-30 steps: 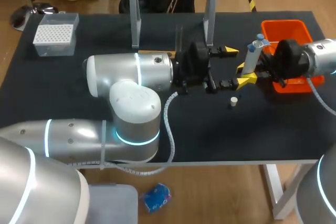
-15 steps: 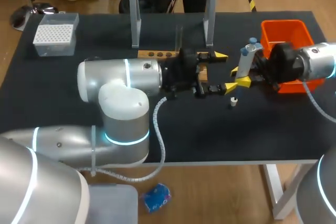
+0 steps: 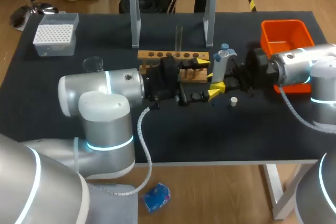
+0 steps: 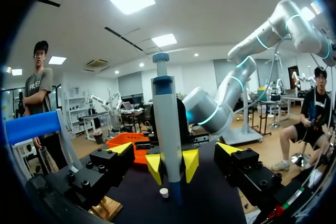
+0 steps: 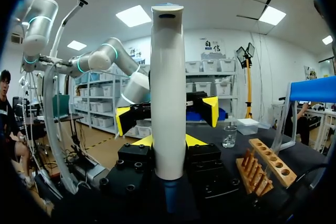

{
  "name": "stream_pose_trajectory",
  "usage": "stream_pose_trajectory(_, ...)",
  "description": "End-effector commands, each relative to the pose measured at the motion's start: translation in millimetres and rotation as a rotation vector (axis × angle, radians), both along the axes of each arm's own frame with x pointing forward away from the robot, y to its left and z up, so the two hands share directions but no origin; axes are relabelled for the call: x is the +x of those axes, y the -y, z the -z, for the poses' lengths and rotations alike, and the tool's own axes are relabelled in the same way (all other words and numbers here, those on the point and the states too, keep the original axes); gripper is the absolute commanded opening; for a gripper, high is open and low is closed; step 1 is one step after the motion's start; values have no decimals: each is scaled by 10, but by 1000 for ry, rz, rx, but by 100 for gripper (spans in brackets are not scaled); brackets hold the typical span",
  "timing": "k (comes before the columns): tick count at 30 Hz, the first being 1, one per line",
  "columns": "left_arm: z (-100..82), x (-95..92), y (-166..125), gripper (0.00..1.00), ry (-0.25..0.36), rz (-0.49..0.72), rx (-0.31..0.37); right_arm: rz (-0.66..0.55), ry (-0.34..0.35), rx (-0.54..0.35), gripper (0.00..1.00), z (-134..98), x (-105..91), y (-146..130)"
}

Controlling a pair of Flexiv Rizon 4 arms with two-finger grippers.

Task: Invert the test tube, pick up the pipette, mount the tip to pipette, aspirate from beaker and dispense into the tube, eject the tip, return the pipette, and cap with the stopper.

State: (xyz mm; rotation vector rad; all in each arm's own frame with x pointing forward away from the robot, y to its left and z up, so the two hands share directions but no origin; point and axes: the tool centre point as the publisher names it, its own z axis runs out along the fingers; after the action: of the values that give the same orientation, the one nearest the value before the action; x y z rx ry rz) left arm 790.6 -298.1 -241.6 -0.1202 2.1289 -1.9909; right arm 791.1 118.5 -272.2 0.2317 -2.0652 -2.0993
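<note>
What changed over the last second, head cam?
Both arms slid to the left: the left gripper, open, drew back toward the rack, and the right gripper followed, carrying the pipette upright. Stopper, orange bin, tip box and test tube stayed put.

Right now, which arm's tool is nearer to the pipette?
Right. The right tool is shut on the pipette; the left tool is open, facing it from just short of it, not touching.
</note>
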Motion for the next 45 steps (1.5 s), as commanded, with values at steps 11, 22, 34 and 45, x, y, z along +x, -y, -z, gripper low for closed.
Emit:
stream_pose_trajectory(11, -10, -67, -162, 100, 0, -9, -8, 5, -2, 5, 0, 39, 2, -100)
stream_pose_trajectory(22, -10, -67, -162, 100, 0, -9, -8, 2, 0, 6, 0, 58, -10, -147)
stream_pose_trajectory(34, -10, -67, -162, 100, 0, -9, -8, -18, 7, 15, 0, 95, -63, -354)
stream_pose_trajectory(45, -10, -67, -162, 100, 0, -9, -8, 13, 41, -16, 0, 179, -42, -435)
